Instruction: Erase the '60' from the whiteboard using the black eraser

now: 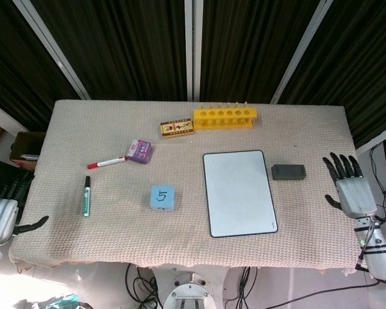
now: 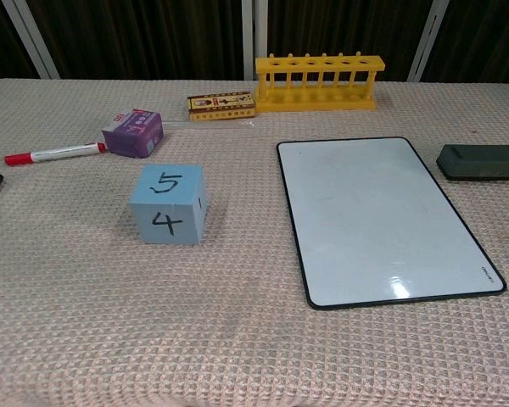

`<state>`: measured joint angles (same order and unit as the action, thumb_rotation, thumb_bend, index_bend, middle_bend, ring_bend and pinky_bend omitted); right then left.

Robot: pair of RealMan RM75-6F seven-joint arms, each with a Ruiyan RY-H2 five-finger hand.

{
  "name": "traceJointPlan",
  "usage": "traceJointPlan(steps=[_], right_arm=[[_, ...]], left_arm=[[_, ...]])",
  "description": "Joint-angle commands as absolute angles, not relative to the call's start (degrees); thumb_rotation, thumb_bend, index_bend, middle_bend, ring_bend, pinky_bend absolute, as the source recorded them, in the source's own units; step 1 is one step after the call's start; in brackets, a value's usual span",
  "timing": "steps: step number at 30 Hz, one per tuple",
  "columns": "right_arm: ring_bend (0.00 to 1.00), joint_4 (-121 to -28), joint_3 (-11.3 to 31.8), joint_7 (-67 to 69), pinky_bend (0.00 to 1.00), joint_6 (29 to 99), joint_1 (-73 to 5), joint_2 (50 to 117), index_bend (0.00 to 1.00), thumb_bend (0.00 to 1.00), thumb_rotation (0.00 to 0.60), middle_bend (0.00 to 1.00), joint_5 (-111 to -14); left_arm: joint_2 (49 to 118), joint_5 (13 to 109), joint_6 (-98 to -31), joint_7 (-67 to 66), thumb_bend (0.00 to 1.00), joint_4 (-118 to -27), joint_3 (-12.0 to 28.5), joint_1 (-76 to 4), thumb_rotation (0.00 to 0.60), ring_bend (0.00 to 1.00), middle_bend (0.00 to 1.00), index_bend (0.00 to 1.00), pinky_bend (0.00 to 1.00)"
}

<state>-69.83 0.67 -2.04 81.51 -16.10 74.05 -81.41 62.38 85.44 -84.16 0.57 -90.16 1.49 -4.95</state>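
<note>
Two hands show at the edges of the head view, and neither holds anything. The right hand is above the right edge of the counter, palm down, its fingers spread wide and pointing away from the robot, well apart from the black eraser. The left hand is just past the counter's left front corner, also empty, with its fingers apart and the thumb stuck out toward the cloth. The black eraser lies flat on the woven cloth just beside the right edge of the whiteboard, near the board's far corner, apart from the frame and touched by nothing. In the chest view the whiteboard's face is white with only faint smudges, and no written figures can be made out on it. To the left of the board stands a blue cube showing a 5 on top and a 4 on its near side. Farther left lies a green marker, and behind it a red marker with its tip next to a small purple box. Along the far side sits a yellow test-tube rack, with a flat brown box just beside its left end.
</note>
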Motion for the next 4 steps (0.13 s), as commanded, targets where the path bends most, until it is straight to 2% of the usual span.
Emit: traceJointPlan(steps=[1,4], right_arm=[[0.0,-66.96,1.59,0.85,0.0,87.54,-9.93,75.14,0.0,0.1,0.6,0.0,-78.81],[0.0,-64.52,1.95,4.32,0.0,88.0,-7.98,75.98,0.0,0.11,0.6,0.0,-78.01]], left_arm=[[62.55,85.21,-84.29,0.66,0.13,-89.99,1.72,-4.91,0.447,0.1,0.06,0.08,0.2],[62.74,85.19,-84.19,0.62,0.13,-89.93,1.92,-5.11,0.445,0.1,0.06,0.08,0.2]])
